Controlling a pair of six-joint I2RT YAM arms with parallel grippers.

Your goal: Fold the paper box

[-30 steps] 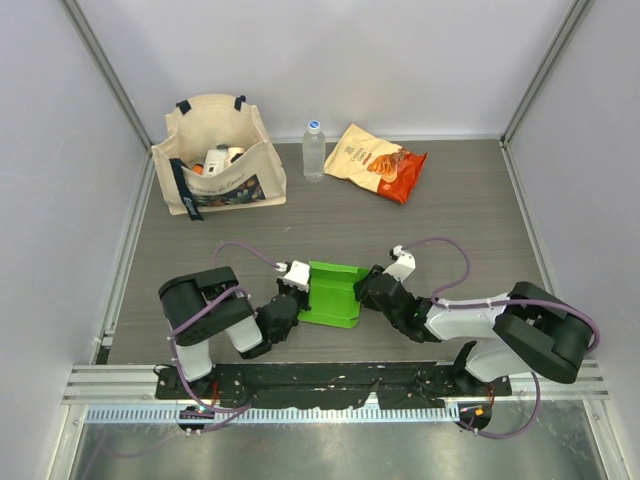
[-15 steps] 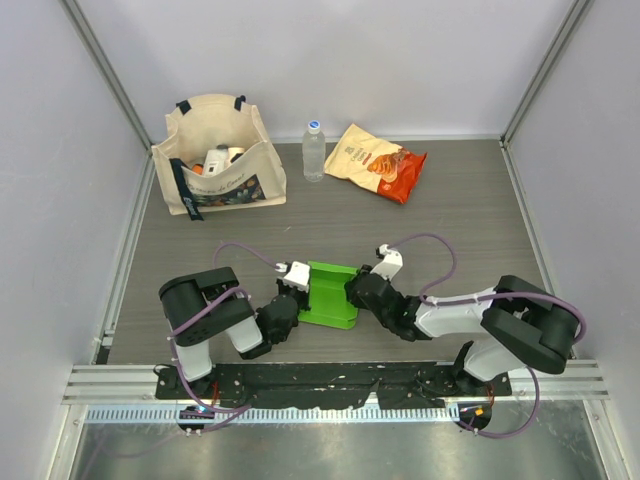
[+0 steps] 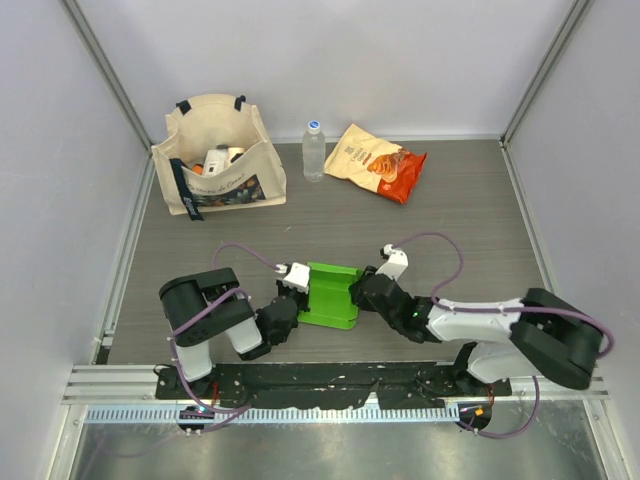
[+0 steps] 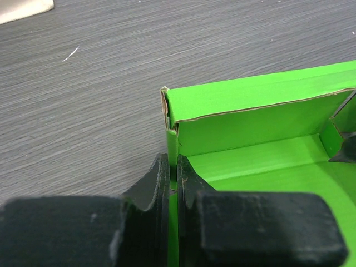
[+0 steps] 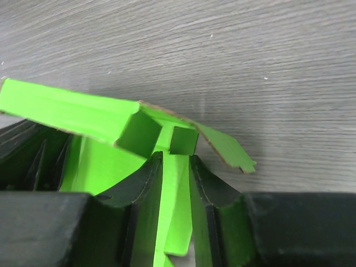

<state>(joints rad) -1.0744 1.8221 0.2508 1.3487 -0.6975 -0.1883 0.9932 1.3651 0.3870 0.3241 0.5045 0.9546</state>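
Right tool (image 3: 358, 291) shifted slightly, part open at thin creased green paper box (image 3: 328, 292) flap.

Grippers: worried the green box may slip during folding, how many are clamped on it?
1. The left gripper pinches the green box by its left wall; the right gripper is part open at its right side. Neither is hidden.

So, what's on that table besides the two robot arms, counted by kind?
Green paper box: 1
Tote bag (contents not counted): 1
Water bottle: 1
Snack bag: 1
Total: 4
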